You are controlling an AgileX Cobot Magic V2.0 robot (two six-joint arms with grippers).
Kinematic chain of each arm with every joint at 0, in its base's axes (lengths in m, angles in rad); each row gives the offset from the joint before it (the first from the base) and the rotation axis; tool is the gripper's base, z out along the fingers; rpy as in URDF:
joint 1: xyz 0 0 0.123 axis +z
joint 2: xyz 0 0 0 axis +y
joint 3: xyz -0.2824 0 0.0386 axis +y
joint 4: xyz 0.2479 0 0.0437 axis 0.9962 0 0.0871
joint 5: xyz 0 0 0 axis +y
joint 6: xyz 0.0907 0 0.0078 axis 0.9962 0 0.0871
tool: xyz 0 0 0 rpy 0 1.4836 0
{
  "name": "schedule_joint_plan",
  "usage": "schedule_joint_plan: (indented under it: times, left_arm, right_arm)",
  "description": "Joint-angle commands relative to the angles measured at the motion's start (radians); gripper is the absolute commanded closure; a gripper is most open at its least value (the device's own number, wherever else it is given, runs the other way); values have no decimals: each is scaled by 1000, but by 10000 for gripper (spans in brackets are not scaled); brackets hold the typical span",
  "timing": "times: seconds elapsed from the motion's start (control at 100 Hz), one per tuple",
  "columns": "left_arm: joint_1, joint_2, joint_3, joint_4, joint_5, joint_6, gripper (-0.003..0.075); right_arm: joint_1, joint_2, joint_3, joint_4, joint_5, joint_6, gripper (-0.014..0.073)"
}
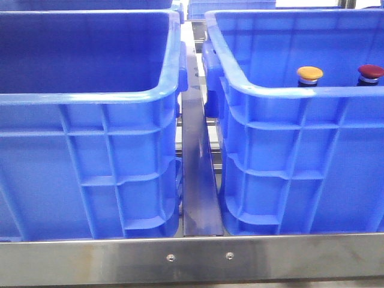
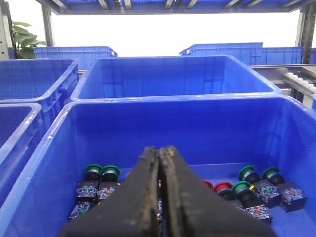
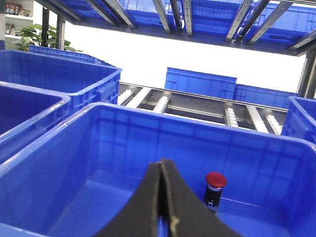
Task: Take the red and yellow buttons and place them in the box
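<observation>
In the front view a yellow-orange button (image 1: pixel 309 74) and a red button (image 1: pixel 370 72) stand upright inside the right blue crate (image 1: pixel 282 91), their caps showing just over its near rim. Neither gripper shows in that view. In the right wrist view my right gripper (image 3: pixel 161 162) is shut and empty above a blue crate (image 3: pixel 59 143). The red button (image 3: pixel 216 180) stands on that crate's floor just beside the fingers. The yellow button is hidden there. My left gripper (image 2: pixel 160 148) is shut over another blue crate (image 2: pixel 64 118).
The left front crate (image 1: pixel 90 96) shows no contents. The crate under my left gripper holds several green-capped buttons (image 2: pixel 110 171) and red-capped buttons (image 2: pixel 223 186). A metal rail (image 1: pixel 198 180) runs between the front crates. More blue crates and roller conveyors (image 3: pixel 163 103) lie behind.
</observation>
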Motion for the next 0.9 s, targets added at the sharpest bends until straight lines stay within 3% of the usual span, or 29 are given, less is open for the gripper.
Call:
schedule_joint_plan:
  times: [0.0, 0.74, 0.89]
  left_arm:
    - [0, 12, -23, -6, -87, -9, 741]
    - [0, 12, -19, -6, -86, -9, 741]
    - [0, 12, 39, -2, -140, -11, 741]
  right_arm:
    - [-1, -11, -22, 20, -20, -11, 662]
    - [-1, -11, -22, 21, -20, -11, 662]
    - [-1, -11, -22, 21, -18, -11, 662]
